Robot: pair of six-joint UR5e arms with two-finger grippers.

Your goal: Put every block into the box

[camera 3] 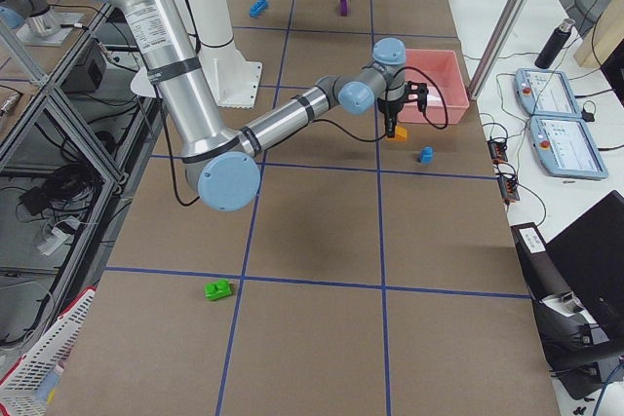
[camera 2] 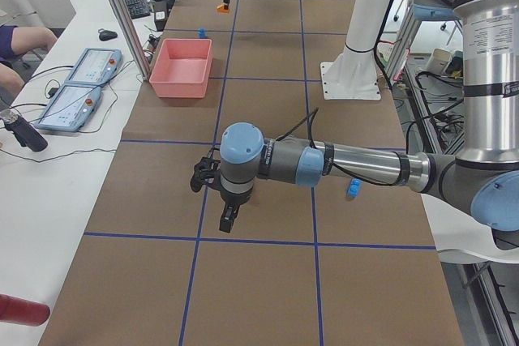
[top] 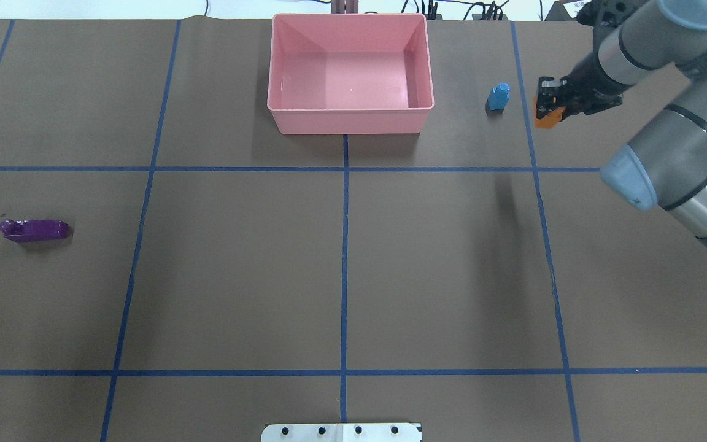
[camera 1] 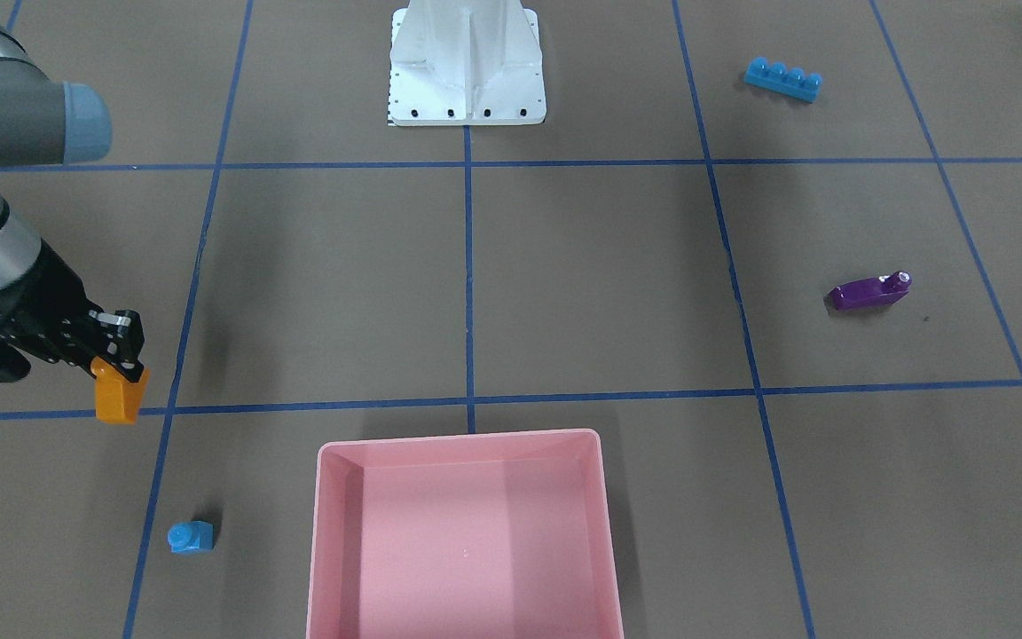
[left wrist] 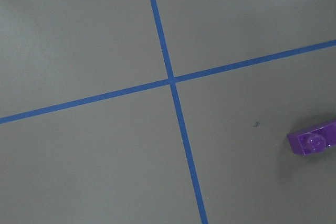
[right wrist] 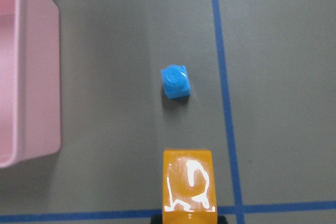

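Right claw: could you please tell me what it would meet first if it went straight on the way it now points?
Probably bare table beside a tape crossing; the orange block it holds would touch first. The small blue block and box lie off to the side.

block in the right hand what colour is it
Orange; the block shows best in the right wrist view.

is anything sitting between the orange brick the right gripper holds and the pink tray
Yes: the small blue one-stud plastic brick sits roughly between the orange sloped plastic brick, held in the right gripper, and the shallow pink plastic tray. Nothing else visible lies on that path.
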